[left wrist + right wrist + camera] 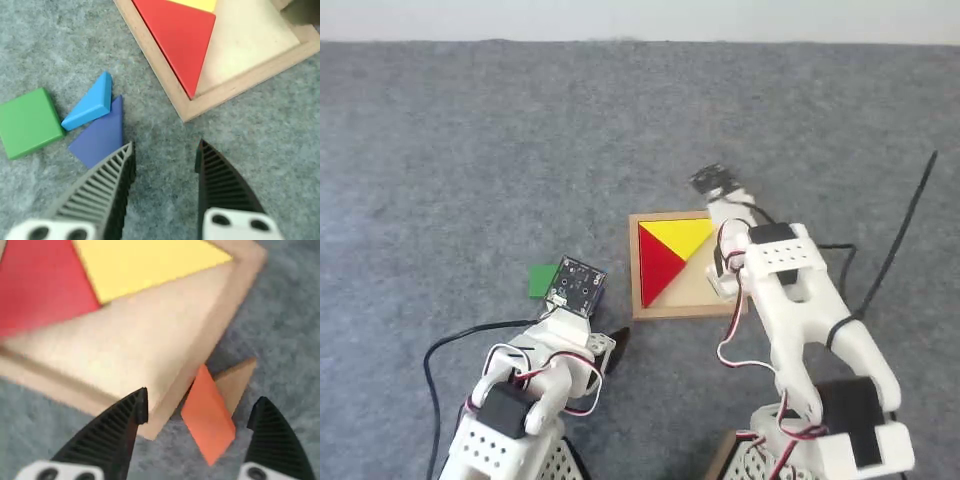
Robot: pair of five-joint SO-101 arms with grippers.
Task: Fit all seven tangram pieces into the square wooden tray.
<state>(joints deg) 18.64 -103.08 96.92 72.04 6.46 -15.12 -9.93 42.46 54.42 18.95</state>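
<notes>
High view: wooden tray sits on the grey desk. Red triangle and yellow triangle lie inside the tray, edge to edge, and the rest of the tray floor is bare. Green square is on the desk off the tray, on the left arm's side. Left arm is near that side of the tray. Right arm hangs over the opposite tray edge.

Left wrist view: left gripper has its fingers apart, holding nothing, over bare desk just off a tray corner. The green square, a light blue triangle and a dark blue piece sit clustered outside the tray. The two blue ones touch, and one finger hides part of the dark blue piece.

Right wrist view: right gripper is spread wide with nothing clamped. An orange piece lies outside the tray, against its outer wall near a corner and between the fingers. A tan piece touches it; can't tell its shape.
</notes>
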